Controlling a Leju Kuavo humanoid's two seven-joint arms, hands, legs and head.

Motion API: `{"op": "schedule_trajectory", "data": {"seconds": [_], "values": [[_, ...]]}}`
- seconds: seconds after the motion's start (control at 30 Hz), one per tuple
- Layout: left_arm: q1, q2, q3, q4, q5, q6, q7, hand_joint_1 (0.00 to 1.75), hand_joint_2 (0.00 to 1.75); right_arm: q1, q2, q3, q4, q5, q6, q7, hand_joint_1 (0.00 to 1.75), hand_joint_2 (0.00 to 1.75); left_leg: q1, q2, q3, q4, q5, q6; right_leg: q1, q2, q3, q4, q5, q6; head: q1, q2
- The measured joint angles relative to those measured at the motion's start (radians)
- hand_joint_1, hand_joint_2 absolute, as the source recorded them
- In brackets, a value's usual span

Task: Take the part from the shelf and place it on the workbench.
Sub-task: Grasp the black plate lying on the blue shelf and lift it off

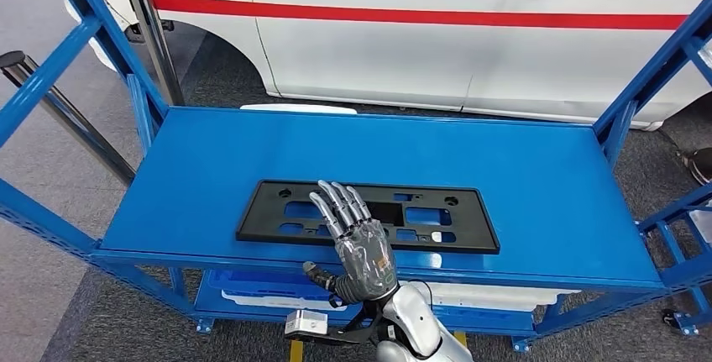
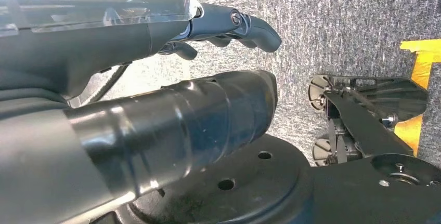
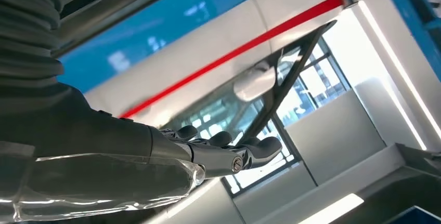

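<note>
1. Over the front edge of the blue shelf [image 1: 210, 160], the right hand [image 1: 353, 236] reaches in palm down, its fingers straight and slightly apart, holding nothing; its fingertips [image 1: 336, 198] lie over the far long side of the part [image 1: 437, 219], and whether they touch it I cannot tell.
2. That part, a flat black frame with cut-outs and small holes, lies flat on the shelf top near the front edge, roughly mid-way along it, its long side parallel to that edge.
3. Risk, as I judge it: the frame is thin and lies flush, so fingers coming down from above may find no purchase and merely push it toward the back edge.
4. A grip at the left half alone would probably let the long free end sag or swing, and it could catch the shelf's blue uprights [image 1: 638, 93] on the way out.
5. Hanging low over grey carpet [image 2: 338, 21], the left hand [image 2: 229, 26] has its fingers curled inward around nothing, so it offers no support.
6. Behind the shelf stands a white vehicle [image 1: 378, 34] with a red stripe.
</note>
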Motion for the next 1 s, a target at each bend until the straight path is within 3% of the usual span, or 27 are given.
{"op": "schedule_trajectory", "data": {"seconds": [0.13,0.2,0.27,0.3,0.33,0.37,0.43,0.5,0.63,0.7,0.77,0.8,0.83,0.87,0.93,1.0], "values": [[0.0,0.002,-0.01,0.0,0.006,0.004,0.017,0.0,0.0,0.001,0.006,0.0,0.031,0.178,-0.005,0.077,0.0,1.75,0.003,0.001,-0.002,0.013,-0.015,-0.023,0.0,0.002,0.009,-0.017,0.004,-0.025,0.0,0.0],[0.0,0.004,-0.017,0.0,0.008,0.008,0.02,0.0,0.0,-0.001,0.011,0.0,0.055,0.212,-0.005,0.11,0.0,1.75,0.005,0.001,-0.039,0.097,-0.066,-0.029,-0.002,-0.001,0.015,-0.024,0.008,-0.036,-0.001,0.0],[0.001,0.005,-0.021,0.0,0.01,0.011,0.02,0.0,0.0,-0.004,0.014,0.004,0.088,0.219,-0.002,0.143,0.0,1.75,0.006,0.001,-0.1,0.224,-0.122,-0.034,0.001,-0.003,0.014,-0.024,0.006,-0.041,-0.001,0.0],[0.003,0.005,-0.022,0.0,0.012,0.013,0.02,0.0,0.0,-0.006,0.014,0.007,0.105,0.219,0.002,0.16,0.0,1.75,0.006,0.001,-0.12,0.261,-0.128,-0.035,0.002,-0.003,0.014,-0.022,0.005,-0.042,-0.001,0.0],[0.004,0.006,-0.022,0.0,0.014,0.014,0.02,0.0,0.0,-0.009,0.014,0.012,0.12,0.219,0.006,0.174,0.0,1.75,0.006,0.001,-0.123,0.264,-0.116,-0.035,0.004,-0.002,0.014,-0.02,0.004,-0.043,-0.001,0.0],[0.005,0.006,-0.022,0.0,0.016,0.014,0.02,0.0,0.0,-0.013,0.013,0.015,0.133,0.219,0.01,0.185,0.0,1.75,0.006,0.001,-0.107,0.227,-0.086,-0.033,0.004,-0.001,0.014,-0.017,0.002,-0.043,-0.001,0.0],[0.005,0.009,-0.022,0.0,0.019,0.014,0.02,0.0,0.0,-0.019,0.013,0.018,0.149,0.22,0.015,0.195,0.0,1.75,0.004,0.001,-0.045,0.096,-0.022,-0.026,0.006,0.001,0.015,-0.011,-0.003,-0.039,-0.001,0.0],[0.004,0.011,-0.023,0.0,0.02,0.015,0.02,0.0,0.0,-0.027,0.013,0.02,0.161,0.22,0.02,0.203,0.0,1.75,0.0,0.0,-0.009,0.015,0.002,-0.017,0.009,0.002,0.013,-0.005,-0.006,-0.031,0.0,0.0],[0.005,0.013,-0.023,0.0,0.027,0.018,0.018,0.0,0.0,-0.043,0.01,0.03,0.179,0.228,0.046,0.244,0.0,1.75,0.002,0.001,-0.004,-0.004,0.009,0.003,0.009,0.003,0.007,0.004,-0.014,-0.012,0.0,0.0],[0.004,0.013,-0.023,0.001,0.032,0.021,0.016,0.0,0.0,-0.052,0.006,0.032,0.19,0.244,0.052,0.269,0.0,1.75,0.007,0.003,-0.002,-0.012,0.015,0.012,0.007,0.002,-0.027,0.078,-0.061,-0.002,0.001,0.0],[0.004,0.014,-0.023,0.001,0.038,0.026,0.016,0.0,0.0,-0.057,0.002,0.032,0.202,0.275,0.051,0.3,0.0,1.75,0.007,0.004,-0.004,-0.012,0.016,0.015,0.002,0.002,-0.088,0.207,-0.12,0.006,0.001,0.0],[0.005,0.014,-0.023,0.001,0.041,0.028,0.016,0.0,0.0,-0.057,-0.001,0.032,0.208,0.296,0.048,0.319,0.0,1.75,0.007,0.004,-0.005,-0.011,0.016,0.014,0.0,0.002,-0.111,0.253,-0.132,0.009,0.001,0.0],[0.006,0.014,-0.023,0.001,0.043,0.031,0.017,0.0,0.0,-0.057,-0.004,0.032,0.213,0.322,0.045,0.34,0.0,1.75,0.007,0.003,-0.005,-0.01,0.016,0.014,-0.003,0.001,-0.118,0.265,-0.124,0.01,0.001,0.0],[0.006,0.013,-0.023,0.001,0.044,0.032,0.018,0.0,0.0,-0.057,-0.007,0.032,0.217,0.346,0.042,0.357,0.0,1.75,0.008,0.003,-0.005,-0.009,0.015,0.013,-0.005,0.001,-0.105,0.237,-0.098,0.011,0.001,0.0],[0.007,0.013,-0.023,0.001,0.046,0.033,0.019,0.0,0.0,-0.059,-0.009,0.032,0.224,0.379,0.036,0.381,0.0,1.75,0.008,0.002,-0.002,-0.006,0.011,0.008,-0.008,0.0,-0.04,0.103,-0.032,0.009,0.001,0.0],[0.006,0.013,-0.023,0.001,0.047,0.033,0.019,0.0,0.0,-0.061,-0.01,0.032,0.227,0.391,0.033,0.389,0.0,1.75,0.005,0.002,-0.003,-0.003,0.009,-0.001,-0.004,0.0,0.004,0.007,-0.003,0.003,0.001,0.0]]}}
